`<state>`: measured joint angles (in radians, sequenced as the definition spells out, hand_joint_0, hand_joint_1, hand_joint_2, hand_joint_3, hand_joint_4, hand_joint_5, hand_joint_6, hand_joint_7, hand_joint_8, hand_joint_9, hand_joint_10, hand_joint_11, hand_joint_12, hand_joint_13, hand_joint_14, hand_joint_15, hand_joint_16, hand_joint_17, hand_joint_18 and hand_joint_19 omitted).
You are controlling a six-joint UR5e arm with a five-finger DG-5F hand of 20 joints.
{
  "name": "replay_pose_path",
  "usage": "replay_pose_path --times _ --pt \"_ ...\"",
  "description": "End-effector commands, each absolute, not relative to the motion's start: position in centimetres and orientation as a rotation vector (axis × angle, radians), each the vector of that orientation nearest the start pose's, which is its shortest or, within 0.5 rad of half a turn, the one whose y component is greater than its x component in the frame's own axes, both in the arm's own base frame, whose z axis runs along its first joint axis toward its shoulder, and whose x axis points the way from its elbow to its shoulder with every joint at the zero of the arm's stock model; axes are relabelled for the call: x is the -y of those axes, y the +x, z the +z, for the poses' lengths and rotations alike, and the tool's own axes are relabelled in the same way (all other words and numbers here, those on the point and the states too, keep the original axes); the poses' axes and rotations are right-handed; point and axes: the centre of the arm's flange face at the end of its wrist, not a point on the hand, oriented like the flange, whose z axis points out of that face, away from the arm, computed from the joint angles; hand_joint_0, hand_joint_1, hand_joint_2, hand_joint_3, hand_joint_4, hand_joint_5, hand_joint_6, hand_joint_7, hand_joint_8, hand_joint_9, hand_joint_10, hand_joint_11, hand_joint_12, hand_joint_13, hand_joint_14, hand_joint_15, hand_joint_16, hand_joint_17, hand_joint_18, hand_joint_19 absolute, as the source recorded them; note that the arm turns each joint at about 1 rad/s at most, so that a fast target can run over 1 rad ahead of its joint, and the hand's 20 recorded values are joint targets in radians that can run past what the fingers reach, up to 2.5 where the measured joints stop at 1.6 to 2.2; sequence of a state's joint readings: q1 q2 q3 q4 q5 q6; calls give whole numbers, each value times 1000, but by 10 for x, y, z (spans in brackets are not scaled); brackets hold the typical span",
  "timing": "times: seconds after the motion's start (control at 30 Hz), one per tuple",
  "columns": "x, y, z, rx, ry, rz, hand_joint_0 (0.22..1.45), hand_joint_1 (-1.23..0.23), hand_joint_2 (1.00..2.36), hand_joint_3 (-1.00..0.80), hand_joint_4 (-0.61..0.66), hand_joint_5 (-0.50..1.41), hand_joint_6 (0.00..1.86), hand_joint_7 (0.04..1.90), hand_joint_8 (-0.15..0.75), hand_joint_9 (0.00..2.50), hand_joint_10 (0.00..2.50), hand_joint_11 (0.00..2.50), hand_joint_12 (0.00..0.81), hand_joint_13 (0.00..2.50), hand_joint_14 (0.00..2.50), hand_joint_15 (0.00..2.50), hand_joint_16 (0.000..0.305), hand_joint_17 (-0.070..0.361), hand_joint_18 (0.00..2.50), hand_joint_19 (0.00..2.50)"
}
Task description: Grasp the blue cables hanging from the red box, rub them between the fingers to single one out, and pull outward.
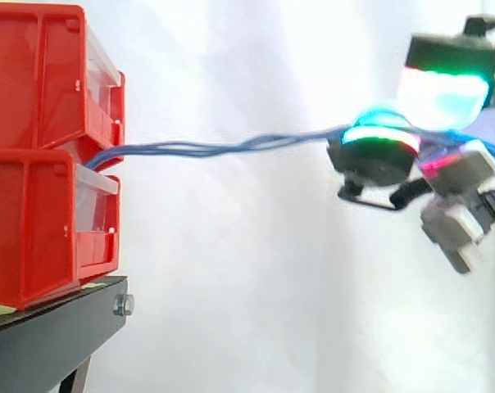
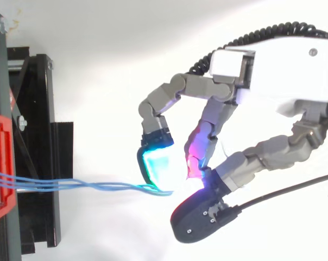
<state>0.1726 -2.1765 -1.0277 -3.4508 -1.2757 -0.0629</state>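
Note:
Several thin blue cables (image 1: 223,148) run out of the gap between two stacked red boxes (image 1: 43,147) and stretch nearly level to the right, loosely twisted together. In the top view the blue cables (image 2: 82,186) leave the red box (image 2: 2,168) at the left edge and end between glowing pads. My hand (image 2: 272,70) comes in from the right with its fingers curled and pinches the cables' far ends between a cyan-glowing fingertip (image 2: 158,168) and the thumb. In the side view the hand (image 1: 444,164) grips them at about the height of the boxes' seam.
The red boxes stand on a black stand (image 1: 51,336) at the left, with a bolt at its front edge. A white curtain hangs behind. The black stand's frame (image 2: 39,163) lies under the cables in the top view. A thin dark cable (image 2: 294,190) trails off to the right.

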Motion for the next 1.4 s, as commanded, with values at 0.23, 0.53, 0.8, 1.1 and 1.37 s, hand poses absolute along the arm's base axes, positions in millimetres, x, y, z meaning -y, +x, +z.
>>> replay_pose_path --times 0.23,0.53,0.8,1.1,1.37 --pt "32 708 330 -1407 1377 875 604 -543 1007 -416 -17 -115 876 1232 231 1406 25 678 299 1106 31 696 44 99 830 723" --pt "30 709 330 -1398 1371 883 604 -506 1007 -417 26 -106 851 1228 276 1486 23 586 313 1139 27 559 44 99 862 671" --pt "25 708 323 -1409 1368 886 605 -494 1006 -422 31 -89 817 1218 322 1588 21 462 337 1231 21 391 44 98 921 601" --pt "21 709 293 -1353 1335 938 590 -455 1004 -441 23 -94 795 1272 313 1708 28 702 358 1526 31 713 46 104 983 650" --pt "20 711 294 -1340 1328 946 589 -463 1005 -442 30 -108 809 1255 302 1736 30 870 347 1633 38 944 47 105 982 670"
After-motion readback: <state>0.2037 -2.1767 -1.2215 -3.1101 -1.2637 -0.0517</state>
